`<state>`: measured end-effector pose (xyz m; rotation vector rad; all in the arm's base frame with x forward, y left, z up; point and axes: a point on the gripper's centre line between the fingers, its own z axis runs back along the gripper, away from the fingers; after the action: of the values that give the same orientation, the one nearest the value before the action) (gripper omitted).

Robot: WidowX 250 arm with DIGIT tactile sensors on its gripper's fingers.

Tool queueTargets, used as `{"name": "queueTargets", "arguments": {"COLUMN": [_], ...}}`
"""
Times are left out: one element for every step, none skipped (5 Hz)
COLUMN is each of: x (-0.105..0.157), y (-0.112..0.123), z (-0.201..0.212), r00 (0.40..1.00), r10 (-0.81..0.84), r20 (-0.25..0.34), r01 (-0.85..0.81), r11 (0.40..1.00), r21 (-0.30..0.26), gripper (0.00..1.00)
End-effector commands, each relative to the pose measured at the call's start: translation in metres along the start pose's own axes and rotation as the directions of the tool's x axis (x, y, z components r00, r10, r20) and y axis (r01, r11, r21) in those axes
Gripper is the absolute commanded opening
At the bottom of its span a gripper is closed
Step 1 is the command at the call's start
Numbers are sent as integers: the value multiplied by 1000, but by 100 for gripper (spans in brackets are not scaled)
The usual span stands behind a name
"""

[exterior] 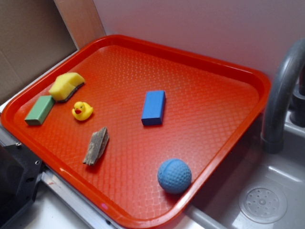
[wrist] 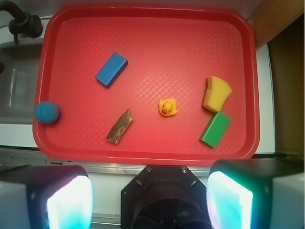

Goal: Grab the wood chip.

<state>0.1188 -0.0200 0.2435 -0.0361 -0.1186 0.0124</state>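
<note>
Wood chip (wrist: 119, 126) beside duck (wrist: 167, 107)

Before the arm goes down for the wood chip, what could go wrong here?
Two risks. The wood chip lies flat on the red tray, so the fingers could scrape the tray or slide over the chip. It also lies at a slant, so the open gripper may need turning first. The rubber duck is near but apart from it; a drifting descent could bump it.
</note>
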Motion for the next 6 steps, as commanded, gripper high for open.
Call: {"name": "queueTargets", "arguments": {"x": [0,29,46,41,23,21], "y": [0,-6,-22,-32,-28,-35], "z": [0,-54,-109,-157,-191,-216], "r00": [1000,966,863,829,865,871], "r10": [0,247,483,533,472,438], "r20": [0,-82,-148,-167,-172,-225], "r01": [0,-243,-484,-547,-485,-455], "r11": [1000,968,875,836,873,890], "r21": [0,58,28,-48,-44,-27], "gripper": [100,100,100,100,100,100]}}
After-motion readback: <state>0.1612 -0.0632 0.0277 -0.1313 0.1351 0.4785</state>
